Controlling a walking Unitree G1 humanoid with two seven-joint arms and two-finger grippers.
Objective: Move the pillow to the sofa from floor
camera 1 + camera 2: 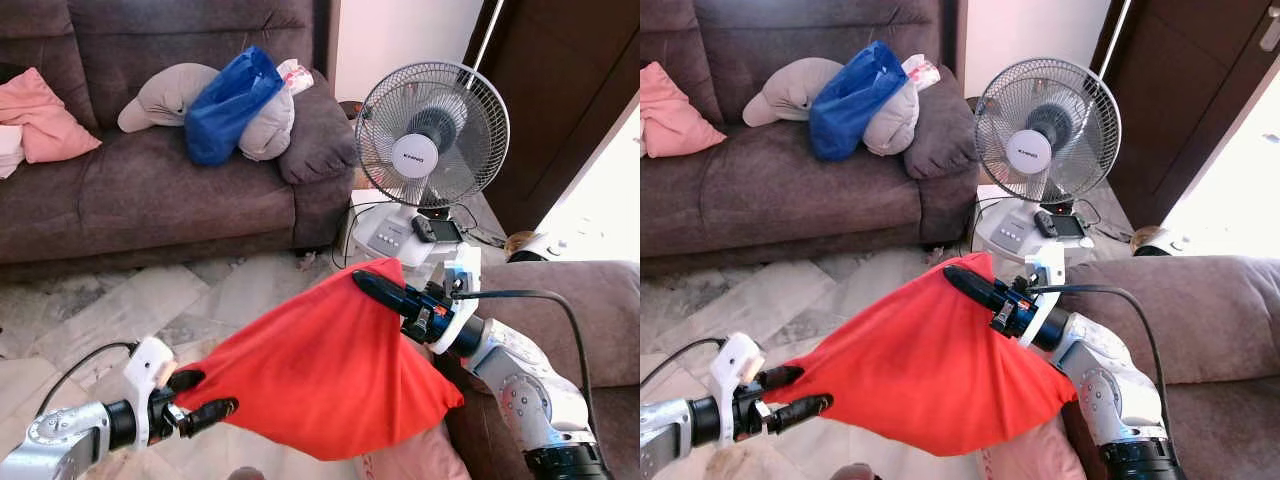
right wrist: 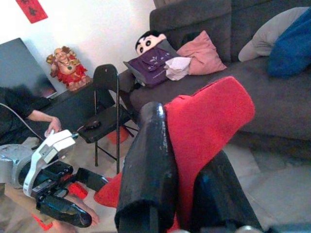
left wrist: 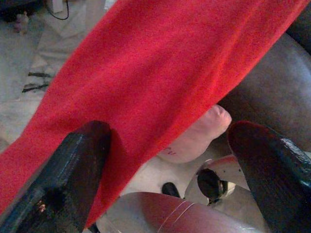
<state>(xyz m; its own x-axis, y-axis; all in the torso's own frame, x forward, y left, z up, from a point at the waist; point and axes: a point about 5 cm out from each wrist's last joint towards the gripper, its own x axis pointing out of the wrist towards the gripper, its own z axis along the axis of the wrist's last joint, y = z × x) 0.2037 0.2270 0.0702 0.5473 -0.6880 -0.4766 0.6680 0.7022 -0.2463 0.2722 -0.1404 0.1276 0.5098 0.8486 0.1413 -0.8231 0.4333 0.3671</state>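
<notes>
The sofa (image 1: 150, 200) seat at centre left lies open between the pink cushion (image 1: 40, 115) and the heaped blue bag (image 1: 228, 105). A fan (image 1: 432, 135) blocks upper right; tiled floor (image 1: 150, 300) below stays passable.

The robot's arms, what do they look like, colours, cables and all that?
Both arms are silver metal with black joints. The left end effector and the right end effector each have two long black fingers behind a white block. A black cable loops over the right forearm, and another trails from the left.
</notes>
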